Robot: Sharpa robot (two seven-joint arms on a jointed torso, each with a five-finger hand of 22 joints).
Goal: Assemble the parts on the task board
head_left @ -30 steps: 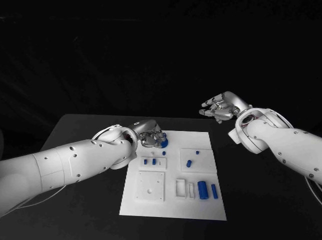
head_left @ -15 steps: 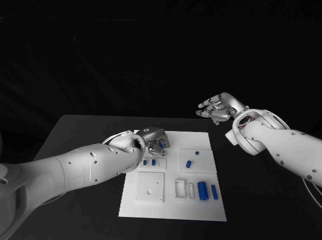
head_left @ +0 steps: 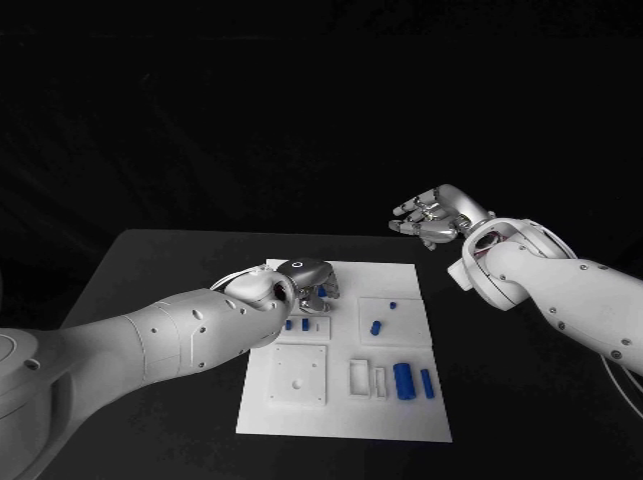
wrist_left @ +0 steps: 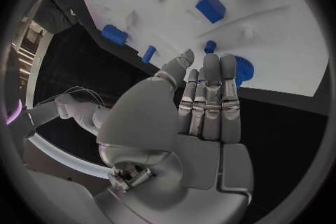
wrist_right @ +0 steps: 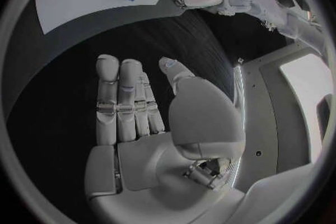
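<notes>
- Blue plastic parts, small and hard-looking, lie on the white task board [head_left: 343,400] in the middle of the black table [head_left: 148,270]; judged light, stiff, a bit slick, not fragile.
- Round toothed blue part [wrist_left: 240,70] sits at the board's far edge, right at the left hand's fingertips [wrist_left: 210,64]; whether they touch it cannot be told.
- Left hand [head_left: 304,283] is down at the board's far-left corner, fingers straight and side by side, palm bare, nothing held.
- Right hand [head_left: 434,215] is lifted well off the board's far-right corner, fingers loosely spread, holding nothing.
- Two blue cylinders [head_left: 412,380] lie on their sides in the board's near-right section; judged best pinched across the round side, thumb against a finger.
- Short blue block [head_left: 376,326] lies tilted in the board's right-middle recess, a smaller peg [head_left: 393,303] just beyond it; flat sides offer a pinch.
- Two small pegs [head_left: 298,323] stand left of centre on the board; tiny, so likely to tip or slip from a wide grasp.
- Toothed part: take it by the rim, teeth should give grip.
</notes>
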